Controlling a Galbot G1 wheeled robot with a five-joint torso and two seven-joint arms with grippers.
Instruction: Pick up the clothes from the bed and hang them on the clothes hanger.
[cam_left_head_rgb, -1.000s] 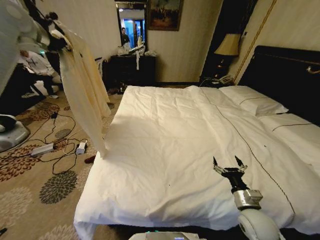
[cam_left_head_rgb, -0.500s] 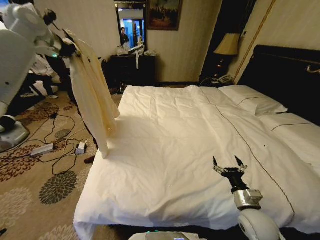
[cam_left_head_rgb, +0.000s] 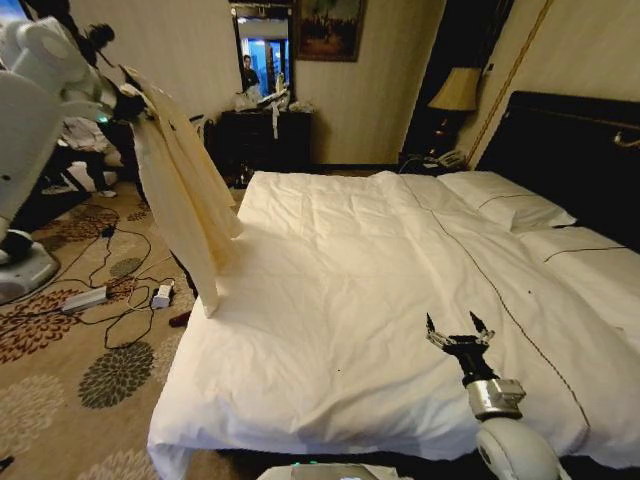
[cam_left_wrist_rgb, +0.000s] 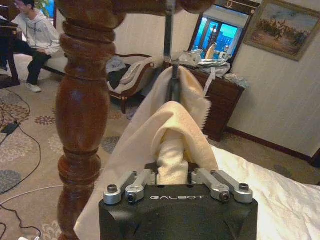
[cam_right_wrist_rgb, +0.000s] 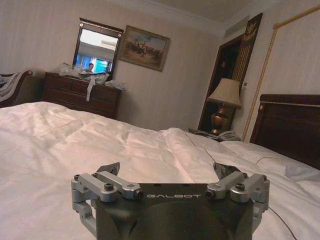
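White duvet fabric lies under the right gripper (cam_left_head_rgb: 458, 331), which rests low over the near part of the bed (cam_left_head_rgb: 330, 300), its arm rising from the bottom edge of the head view with the wrist straight and the fingers pointing toward the far wall. In the right wrist view the two fingers (cam_right_wrist_rgb: 109, 169) stand spread apart with nothing between them, just above the duvet. One right arm, parked there, and one left arm at work.

The left arm is raised high beside the bed's left edge, bent at the elbow, its white shell filling the upper left corner of the head view. The left gripper (cam_left_head_rgb: 128, 103) is at the top of the clothes (cam_left_head_rgb: 180, 190), and the left wrist view shows its fingers around a bunched fold of the cream fabric (cam_left_wrist_rgb: 172, 155). The single garment hangs down from that grasp in a long drape, clear of the duvet for most of its length, its lower end just beside the mattress edge.

Above the grasp, in the left wrist view, a thin metal hook (cam_left_wrist_rgb: 170, 40) rises out of the garment's collar toward a wooden bar at the top; whether it rests on the bar cannot be told. One turned wooden post (cam_left_wrist_rgb: 82, 115) stands close beside the garment.

Farther off lie two white pillows (cam_left_head_rgb: 505, 205), one dark dresser (cam_left_head_rgb: 262, 135) with a mirror (cam_left_head_rgb: 265, 45) above it, one framed painting (cam_left_head_rgb: 328, 28) and one bedside lamp (cam_left_head_rgb: 457, 92).
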